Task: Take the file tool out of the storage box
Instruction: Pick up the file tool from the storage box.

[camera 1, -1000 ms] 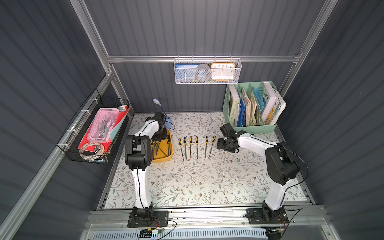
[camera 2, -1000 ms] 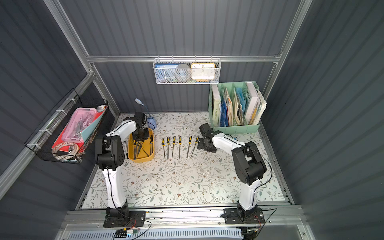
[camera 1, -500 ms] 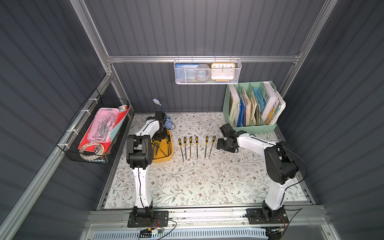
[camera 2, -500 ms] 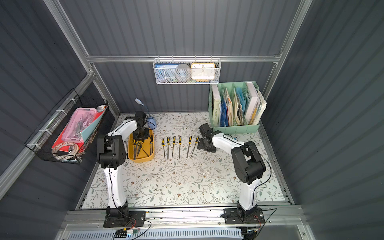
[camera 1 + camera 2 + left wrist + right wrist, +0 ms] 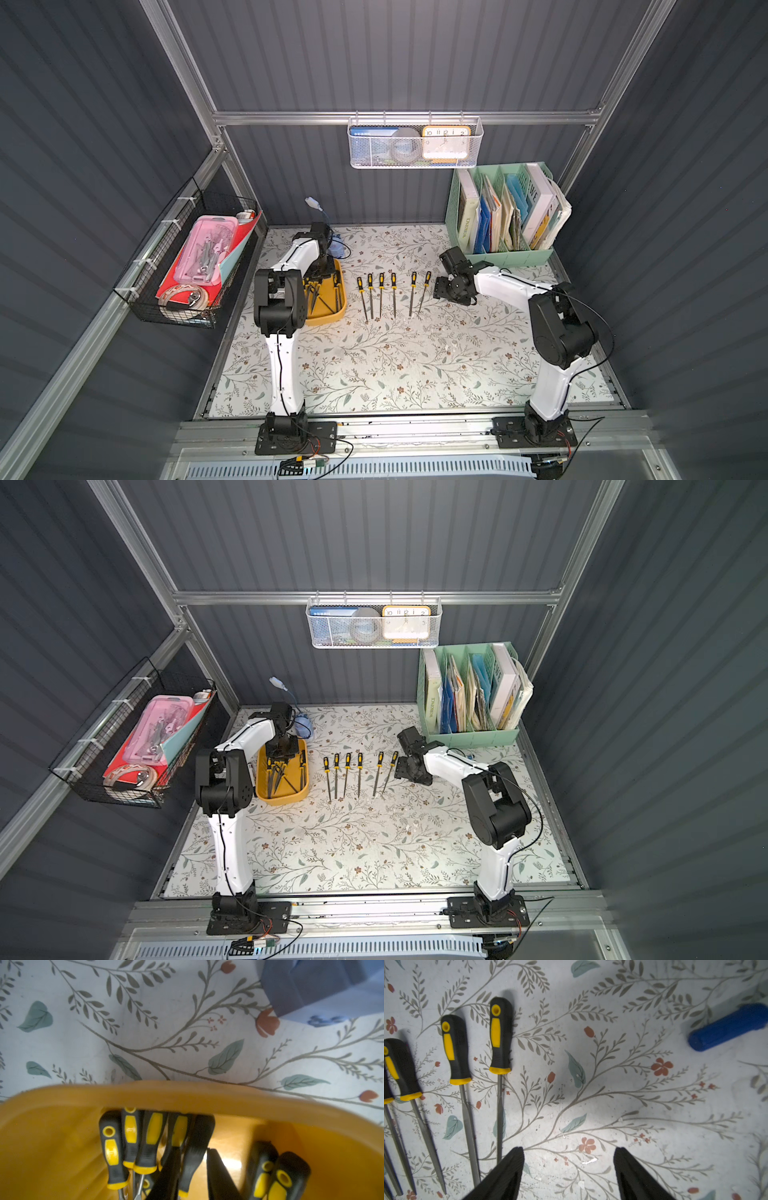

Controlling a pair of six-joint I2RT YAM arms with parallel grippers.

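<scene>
Yellow storage box [image 5: 328, 320] | six files [image 5: 393, 293] outside | left tool [image 5: 192, 1157] grip unclear | right tool [image 5: 568, 1153] parted

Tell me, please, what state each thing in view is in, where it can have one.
Box, on the table, holding several files.
Six files, out of the box, lying in a row on the table.
Left gripper, down in the box, straddling a file handle; grip unclear.
Right gripper, open, empty, above the table beside the row.
</scene>
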